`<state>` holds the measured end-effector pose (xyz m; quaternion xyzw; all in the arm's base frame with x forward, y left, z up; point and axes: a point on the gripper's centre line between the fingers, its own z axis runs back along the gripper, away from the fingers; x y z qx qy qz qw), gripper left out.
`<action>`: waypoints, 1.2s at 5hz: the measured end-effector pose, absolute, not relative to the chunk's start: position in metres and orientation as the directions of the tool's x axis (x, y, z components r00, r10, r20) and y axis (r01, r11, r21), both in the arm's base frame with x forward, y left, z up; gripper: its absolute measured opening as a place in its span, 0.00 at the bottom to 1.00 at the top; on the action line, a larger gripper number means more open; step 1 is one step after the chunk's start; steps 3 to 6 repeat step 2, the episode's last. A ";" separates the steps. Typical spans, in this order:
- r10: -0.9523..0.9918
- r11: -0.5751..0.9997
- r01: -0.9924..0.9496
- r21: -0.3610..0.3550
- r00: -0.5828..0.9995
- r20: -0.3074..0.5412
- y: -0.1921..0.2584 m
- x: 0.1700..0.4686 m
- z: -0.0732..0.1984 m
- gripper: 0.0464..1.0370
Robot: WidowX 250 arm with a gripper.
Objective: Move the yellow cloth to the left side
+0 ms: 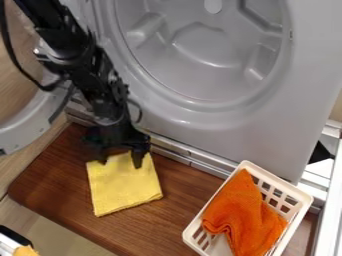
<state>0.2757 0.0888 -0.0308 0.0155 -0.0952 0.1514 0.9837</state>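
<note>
Yellow cloth (127, 187) flat on wooden board (53, 200), nr its L end; almost square, long axis running machine side to front edge, slight tilt. Your gripper (120, 161) wide, fingers apart over cloth's machine-side edge, hiding bits; contact unclear. Laundry machine (200, 127) right behind; door (27, 131) cut off L. Basket (212, 199) w/ orange cloth (244, 215) at R end.
</note>
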 end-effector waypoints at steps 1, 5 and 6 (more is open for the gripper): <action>0.286 0.957 -0.291 0.000 0.939 0.194 0.078 0.270 -0.008 0.96; 0.275 0.957 -0.286 0.037 0.943 0.189 0.067 0.262 0.014 0.96; 0.275 0.957 -0.286 0.037 0.943 0.189 0.067 0.262 0.014 0.96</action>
